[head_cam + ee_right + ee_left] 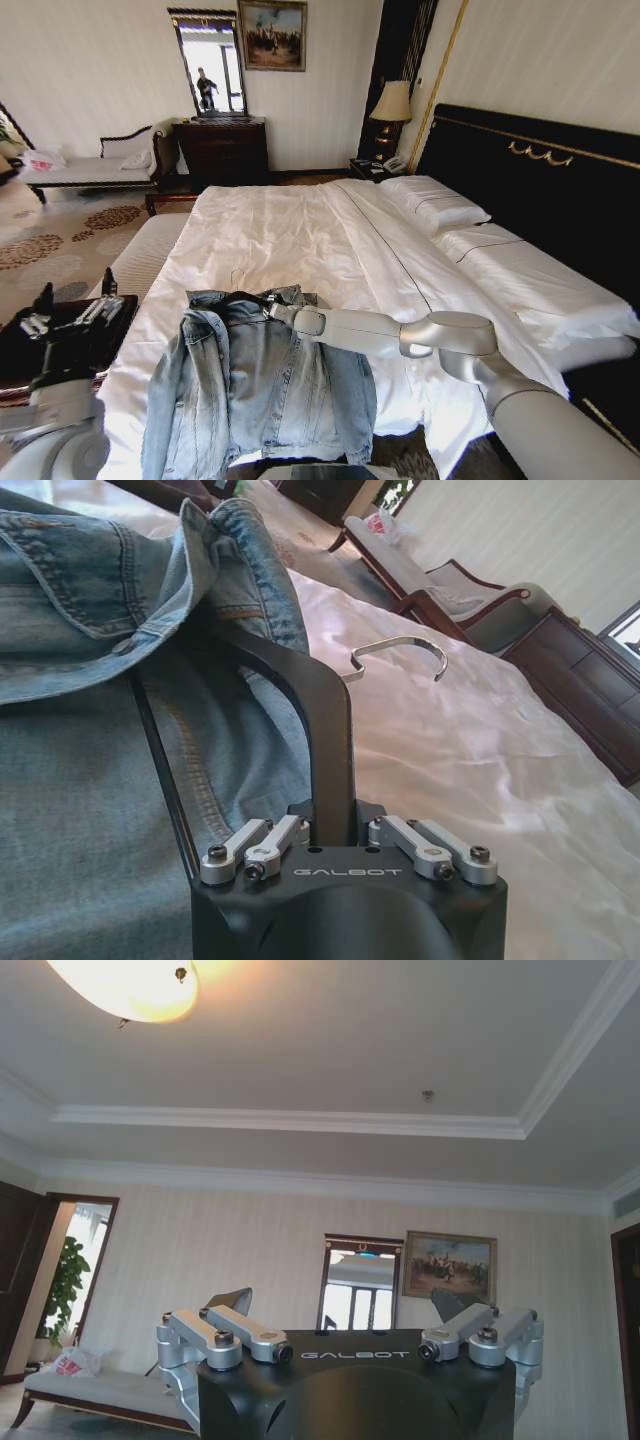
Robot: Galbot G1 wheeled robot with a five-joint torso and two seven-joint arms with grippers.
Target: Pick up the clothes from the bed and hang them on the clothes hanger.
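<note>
Your right gripper [330, 835] is clamped on the black clothes hanger [325, 720] inside the denim jacket [255, 385] at the bed's [300, 240] near edge, hook pointing away from you, while your left gripper [345, 1310], fingers spread, idles off the bed's left side.

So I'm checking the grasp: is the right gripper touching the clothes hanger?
Touching. The right wrist view shows the right gripper with its fingers closed on the clothes hanger's black arm, inside the clothes.
</note>
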